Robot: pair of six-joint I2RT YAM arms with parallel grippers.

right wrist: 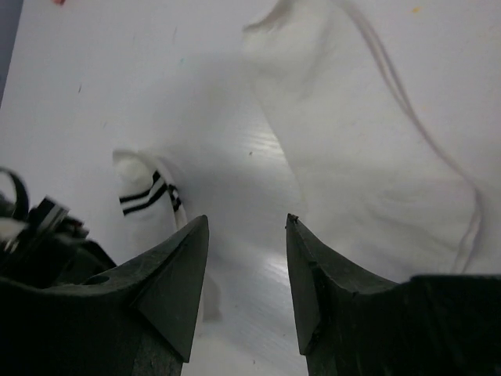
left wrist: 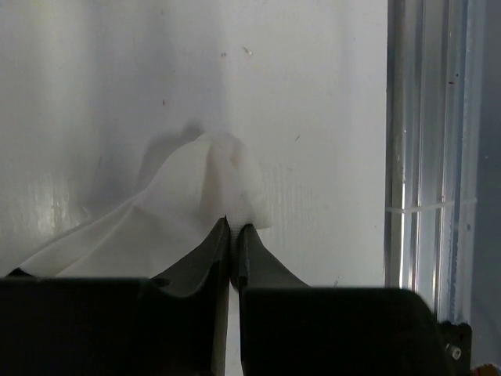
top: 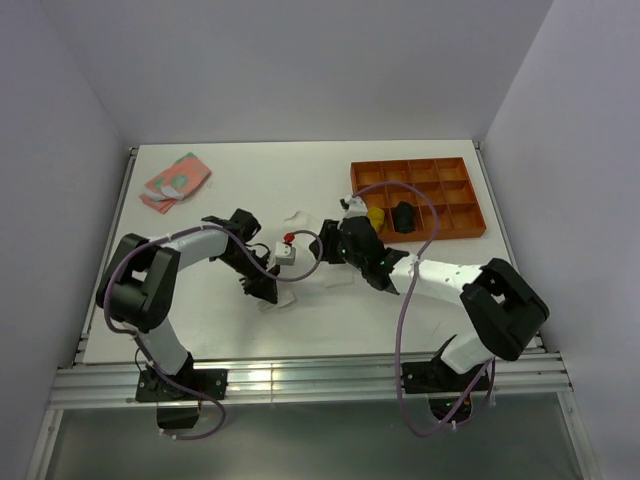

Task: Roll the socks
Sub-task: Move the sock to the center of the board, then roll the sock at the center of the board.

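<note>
In the left wrist view, my left gripper is shut on a peaked fold of a white sock, which trails off flat to the left across the table. No stripes show on it there. From above, that gripper sits low near the table's middle with white fabric at its tip. My right gripper is open over bare table, with nothing between its fingers. A sock with thin black stripes lies just left of it. A plain white sock lies flat ahead on the right. Seen from above, the right gripper points left.
An orange compartment tray stands at the back right with a yellow and a black item in it. A pink-and-green folded cloth lies at the back left. A metal rail runs along the near table edge.
</note>
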